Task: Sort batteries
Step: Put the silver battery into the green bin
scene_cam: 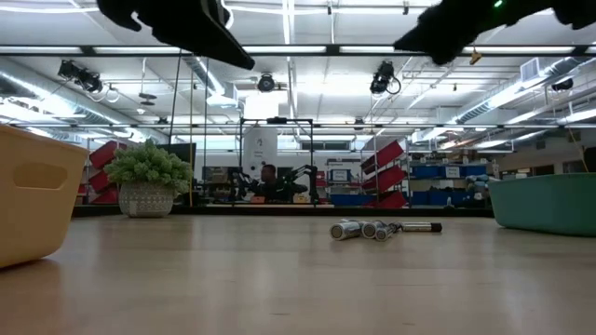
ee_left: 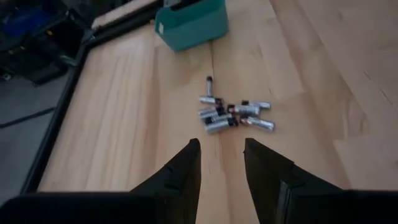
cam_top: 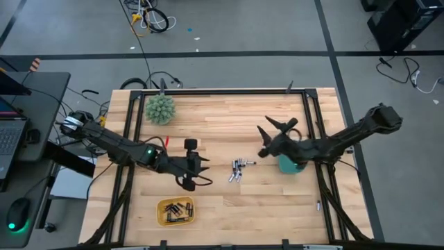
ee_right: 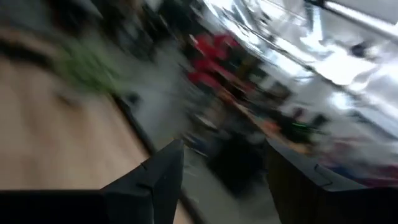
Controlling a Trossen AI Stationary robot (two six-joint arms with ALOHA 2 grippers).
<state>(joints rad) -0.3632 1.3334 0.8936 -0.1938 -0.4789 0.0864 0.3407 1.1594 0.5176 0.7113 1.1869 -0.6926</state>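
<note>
Wooden table (cam_top: 222, 208) in a shelf-lined workshop; both the left hand (ee_left: 221, 163) and right hand (ee_right: 224, 168) stand apart, empty.

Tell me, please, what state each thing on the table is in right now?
Loose batteries: clustered mid-table, lying flat, unsorted.
Yellow tray: already holds batteries.
Teal bin: upright, contents hidden.
Left tool: open, empty, facing the pile.
Right tool: open, empty, raised.
Green ball: untouched.

batteries (cam_top: 237, 169) mid-table | left pincer (cam_top: 206, 169) left of them | teal bin (cam_top: 289, 164) right
</note>
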